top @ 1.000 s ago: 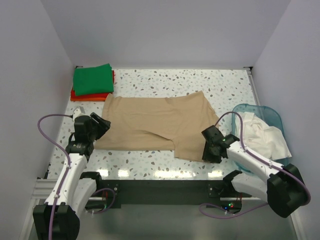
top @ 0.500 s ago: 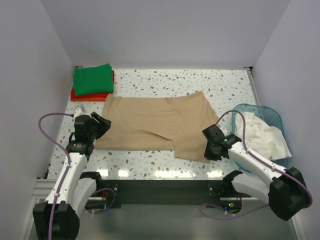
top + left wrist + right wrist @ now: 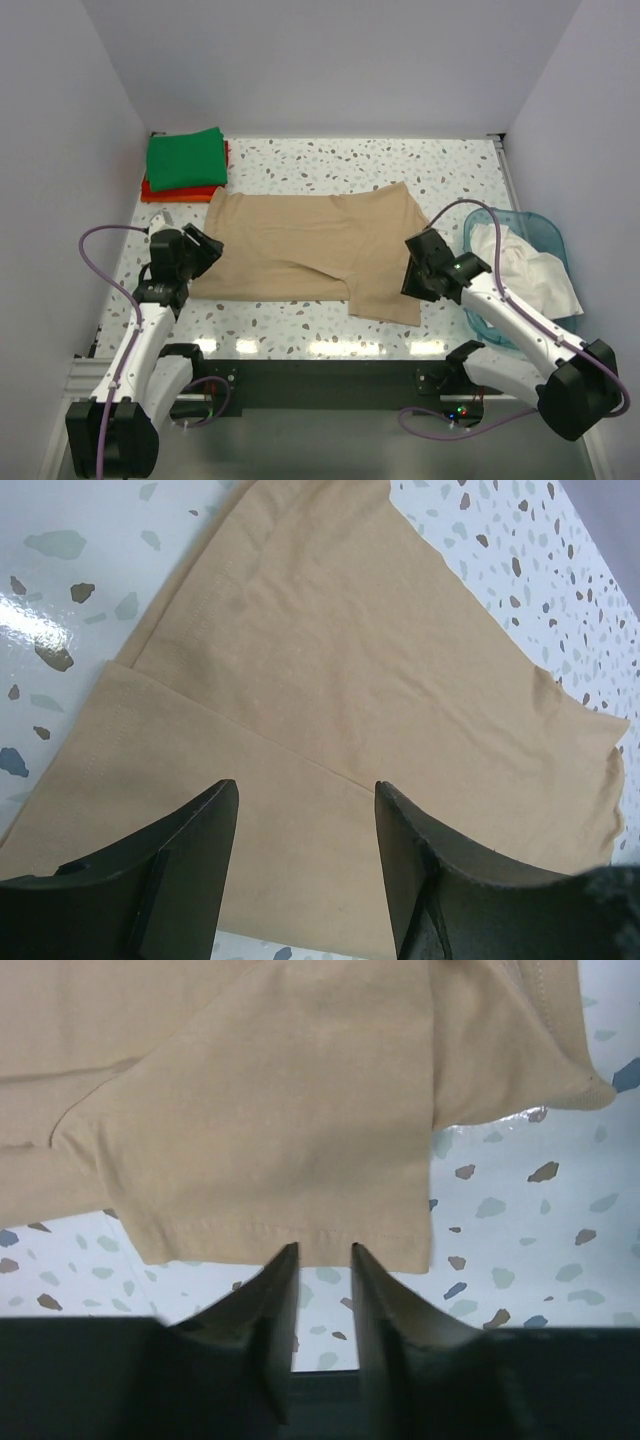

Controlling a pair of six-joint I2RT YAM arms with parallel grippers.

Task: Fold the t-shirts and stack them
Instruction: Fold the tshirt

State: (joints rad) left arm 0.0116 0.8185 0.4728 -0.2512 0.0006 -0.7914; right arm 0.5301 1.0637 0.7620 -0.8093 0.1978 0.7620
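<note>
A tan-beige t-shirt (image 3: pixel 310 250) lies spread flat mid-table, its left side folded over. My left gripper (image 3: pixel 203 250) hovers over its left edge, jaws wide open and empty; the left wrist view shows tan cloth (image 3: pixel 330 660) between the fingers (image 3: pixel 205 850). My right gripper (image 3: pixel 418 272) is at the shirt's near right corner, jaws only narrowly apart with nothing between them; its tips (image 3: pixel 323 1252) hover over the sleeve (image 3: pixel 280 1130). A folded green shirt (image 3: pixel 186 157) lies on a red-orange one (image 3: pixel 178 191) at the back left. A whitish shirt (image 3: pixel 520 268) is crumpled in the tub.
A translucent blue plastic tub (image 3: pixel 545 226) stands at the right edge beside my right arm. Grey walls enclose the table at the left, back and right. A black rail (image 3: pixel 320 375) runs along the near edge.
My right gripper has drawn back a little from the near edge, up and away from the shirt's right sleeve hem. My left gripper has barely moved. The shirt lies as before.
</note>
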